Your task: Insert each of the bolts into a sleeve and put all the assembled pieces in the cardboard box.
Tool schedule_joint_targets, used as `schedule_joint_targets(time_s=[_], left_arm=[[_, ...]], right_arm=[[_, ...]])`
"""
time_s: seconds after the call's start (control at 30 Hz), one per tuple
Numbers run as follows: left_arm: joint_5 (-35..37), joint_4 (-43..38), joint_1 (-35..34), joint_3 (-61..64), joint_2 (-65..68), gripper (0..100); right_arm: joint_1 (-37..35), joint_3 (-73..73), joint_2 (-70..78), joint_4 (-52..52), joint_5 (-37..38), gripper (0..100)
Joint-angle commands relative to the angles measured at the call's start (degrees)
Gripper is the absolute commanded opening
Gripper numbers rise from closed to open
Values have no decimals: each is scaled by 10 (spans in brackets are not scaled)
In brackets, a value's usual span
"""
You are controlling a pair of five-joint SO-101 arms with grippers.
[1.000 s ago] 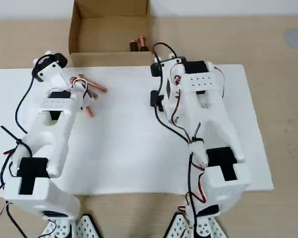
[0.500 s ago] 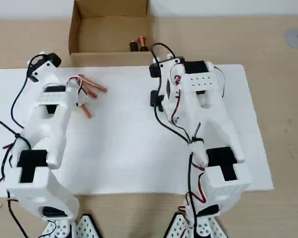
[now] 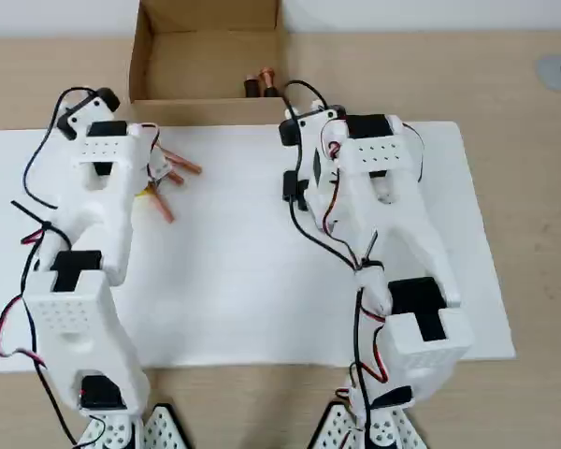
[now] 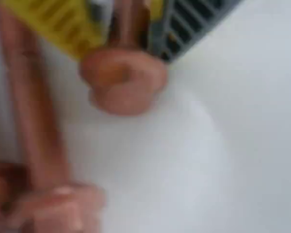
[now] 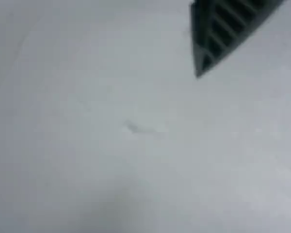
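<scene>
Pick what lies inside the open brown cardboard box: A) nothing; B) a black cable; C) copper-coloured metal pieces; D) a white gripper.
C: copper-coloured metal pieces lie in the open brown cardboard box, against its near wall toward the right corner.

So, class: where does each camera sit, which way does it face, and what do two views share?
High view: fixed above the table, looking down on white sheet, cardboard box, both arms.
Left wrist view: on the left arm, facing down onto loose bolts; left hand grips one bolt.
Right wrist view: on the right arm, facing the sheet; part of right hand shows.
Shared: high and left wrist views both show the bolts.
</scene>
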Motion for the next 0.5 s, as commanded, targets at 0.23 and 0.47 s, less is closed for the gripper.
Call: schedule_joint_targets(time_s=[0.23, 0.47], left_arm=[[13, -18, -18, 10, -22, 12], [8, -101, -17, 183, -206, 11]], right_arm=[[2, -48, 0, 11, 4, 368], [2, -48, 1, 7, 4, 368]])
